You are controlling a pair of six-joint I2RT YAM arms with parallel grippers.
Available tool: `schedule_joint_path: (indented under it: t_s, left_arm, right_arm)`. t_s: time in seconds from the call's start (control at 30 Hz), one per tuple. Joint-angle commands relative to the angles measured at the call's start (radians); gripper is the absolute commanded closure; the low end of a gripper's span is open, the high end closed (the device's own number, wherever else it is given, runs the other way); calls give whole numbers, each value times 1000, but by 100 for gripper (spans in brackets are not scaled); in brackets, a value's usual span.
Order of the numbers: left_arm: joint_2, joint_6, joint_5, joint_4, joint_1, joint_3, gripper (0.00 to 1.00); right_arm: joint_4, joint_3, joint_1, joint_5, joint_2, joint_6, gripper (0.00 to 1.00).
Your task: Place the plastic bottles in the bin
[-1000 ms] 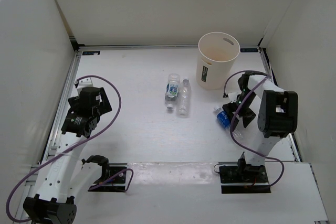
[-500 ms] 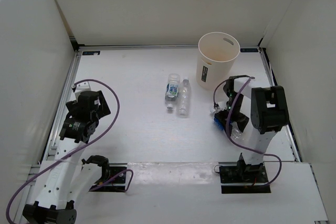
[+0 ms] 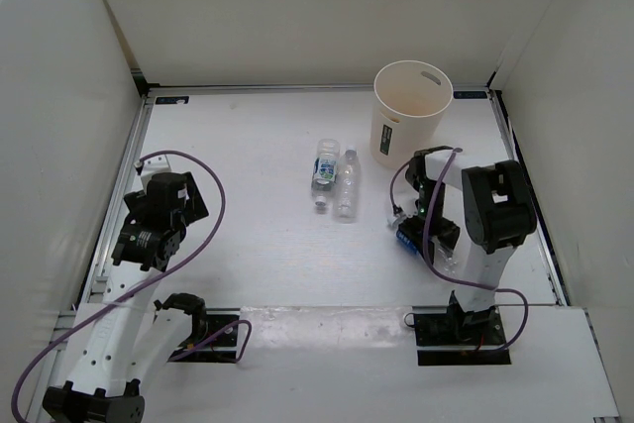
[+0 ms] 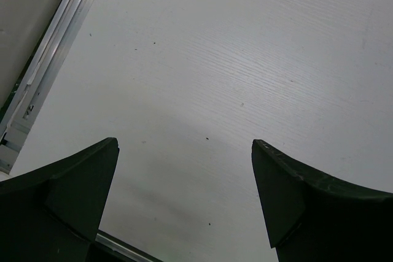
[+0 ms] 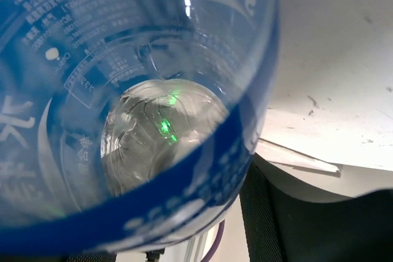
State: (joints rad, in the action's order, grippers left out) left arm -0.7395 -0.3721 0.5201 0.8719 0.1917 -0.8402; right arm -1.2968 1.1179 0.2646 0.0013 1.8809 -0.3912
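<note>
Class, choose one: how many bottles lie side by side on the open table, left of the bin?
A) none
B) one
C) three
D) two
D: a blue-labelled bottle and a plain bottle lie side by side there, while the third bottle is further right.

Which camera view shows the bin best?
The top view: the bin stands whole and upright at the far side of the table. The left wrist view shows only bare table between its fingers; a blue-labelled bottle fills the right wrist view. Neither shows the bin.
</note>
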Motion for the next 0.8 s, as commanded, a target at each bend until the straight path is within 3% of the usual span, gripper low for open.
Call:
schedule_joint_path:
  t_s: [0.0, 0.1, 0.2, 0.4, 0.47, 0.57, 0.63, 0.77]
  left_arm:
    - [3, -4, 18, 3, -5, -4, 0]
    - [-1, 2, 24, -2, -5, -3, 0]
    - [-9, 9, 23, -17, -5, -3, 0]
    - [-44, 16, 23, -48, -6, -7, 0]
    - [-57, 18, 15, -53, -8, -13, 0]
    - [-67, 21, 8, -59, -5, -20, 0]
    - [-67, 22, 6, -68, -8, -16, 0]
    - [-69, 16, -2, -74, -8, -8, 0]
  right_arm:
    - [-13, 34, -39, 8, 5, 12, 100]
    - [-33, 86, -70, -70, -54, -9, 100]
    - [-58, 188, -77, -159, -216, -66, 100]
    - [-64, 319, 77, -242, -460, -210, 100]
    - [-41, 373, 93, -250, -566, -236, 100]
    - [132, 482, 108, -183, -632, -184, 100]
    - [230, 576, 105, -137, -614, -158, 100]
    - [257, 796, 91, -103, -492, -127, 100]
